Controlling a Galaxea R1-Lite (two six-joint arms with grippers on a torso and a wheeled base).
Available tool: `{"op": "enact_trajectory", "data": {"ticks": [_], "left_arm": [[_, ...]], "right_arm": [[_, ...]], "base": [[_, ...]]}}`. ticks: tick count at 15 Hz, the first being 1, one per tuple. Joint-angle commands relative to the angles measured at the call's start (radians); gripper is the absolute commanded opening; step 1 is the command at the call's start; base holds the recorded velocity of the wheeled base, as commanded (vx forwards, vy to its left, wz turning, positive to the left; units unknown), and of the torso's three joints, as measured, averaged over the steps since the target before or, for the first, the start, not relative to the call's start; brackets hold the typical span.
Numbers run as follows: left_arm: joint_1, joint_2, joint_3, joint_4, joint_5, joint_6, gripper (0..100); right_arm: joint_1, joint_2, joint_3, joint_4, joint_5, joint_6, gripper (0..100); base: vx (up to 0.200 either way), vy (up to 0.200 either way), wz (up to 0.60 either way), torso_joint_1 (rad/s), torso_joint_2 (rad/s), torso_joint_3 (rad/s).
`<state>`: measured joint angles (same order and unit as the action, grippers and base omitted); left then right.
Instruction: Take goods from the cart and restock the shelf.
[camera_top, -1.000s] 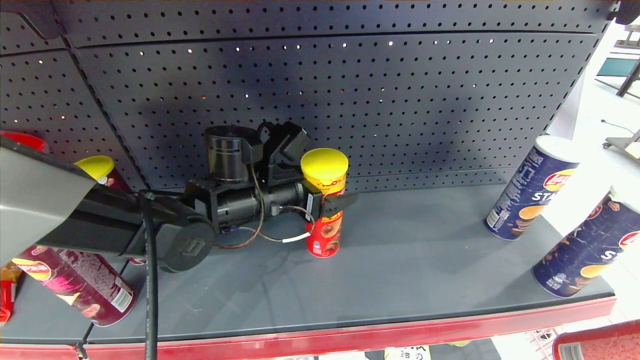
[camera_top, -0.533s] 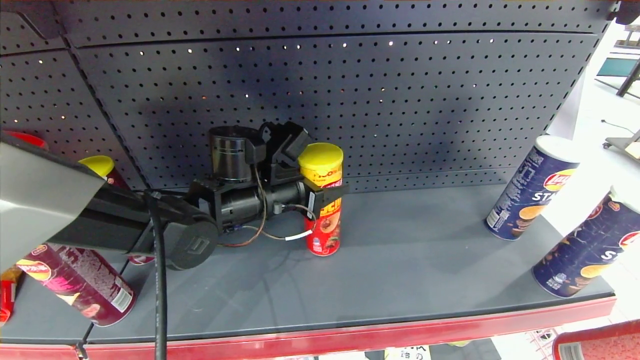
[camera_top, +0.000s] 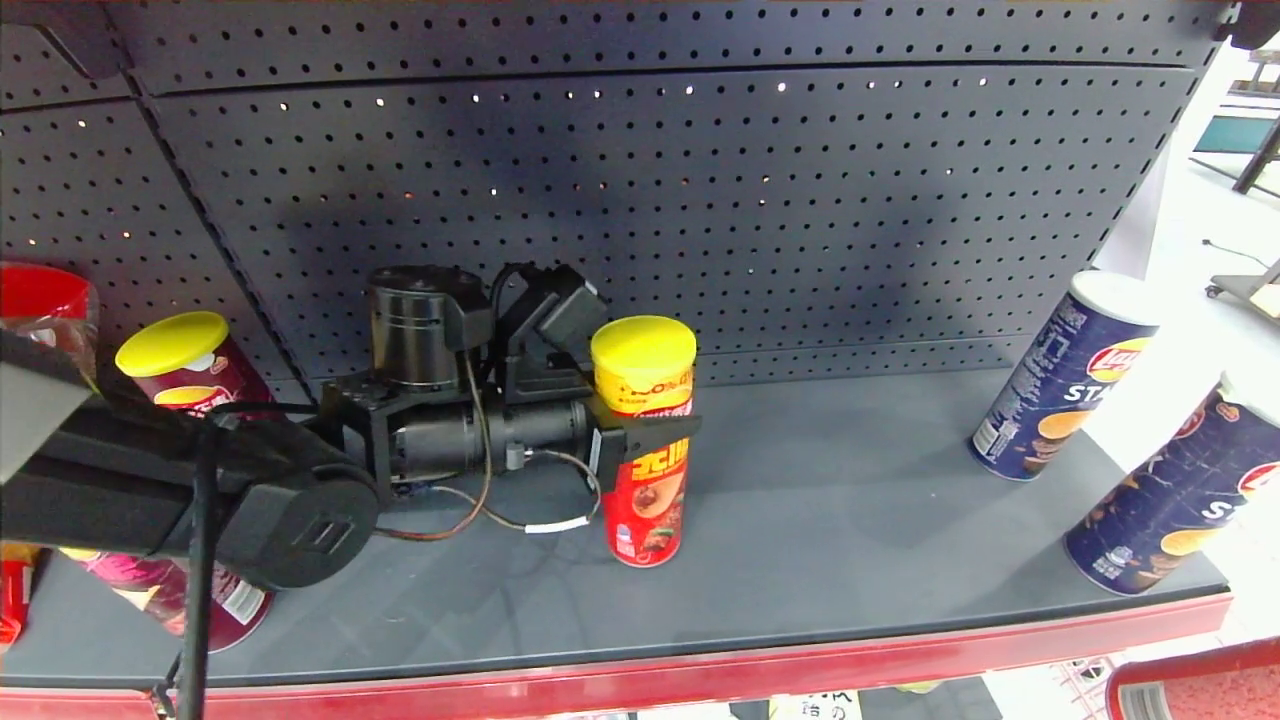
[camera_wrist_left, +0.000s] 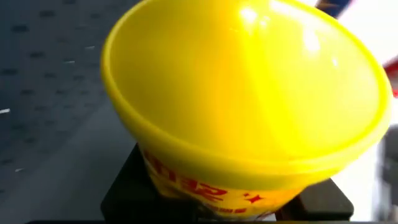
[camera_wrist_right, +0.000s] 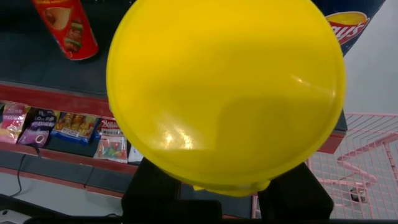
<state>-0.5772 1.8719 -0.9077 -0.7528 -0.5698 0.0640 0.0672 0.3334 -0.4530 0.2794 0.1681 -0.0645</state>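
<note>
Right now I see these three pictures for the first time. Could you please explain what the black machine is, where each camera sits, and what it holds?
It is a robot with two arms, each ending in a gripper, a two-fingered clamp. The large picture is from a camera on its head, facing a shop shelf. There the left gripper is shut on a red can with a yellow lid, held upright. Two blue cans stand at the right. The other two pictures are from wrist cameras, each looking down on a lid. The right gripper is shut on a second can; the pink cart shows behind it.
</note>
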Motion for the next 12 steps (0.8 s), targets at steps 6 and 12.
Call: {"op": "enact_trajectory", "data": {"ticks": [6, 12], "left_arm": [[-0.007, 0.026, 0.13, -0.211, -0.078, 0.005, 0], [-0.019, 0.016, 0.177, -0.214, -0.157, 0.014, 0]], "right_arm": [[0.0, 0.033, -0.047, 0.0, 0.004, 0.0, 0], [0.0, 0.056, -0.062, 0.001, 0.004, 0.0, 0]], "base": [[0.0, 0.0, 0.0, 0.0, 0.0, 0.0], [0.0, 0.0, 0.0, 0.0, 0.0, 0.0]]}}
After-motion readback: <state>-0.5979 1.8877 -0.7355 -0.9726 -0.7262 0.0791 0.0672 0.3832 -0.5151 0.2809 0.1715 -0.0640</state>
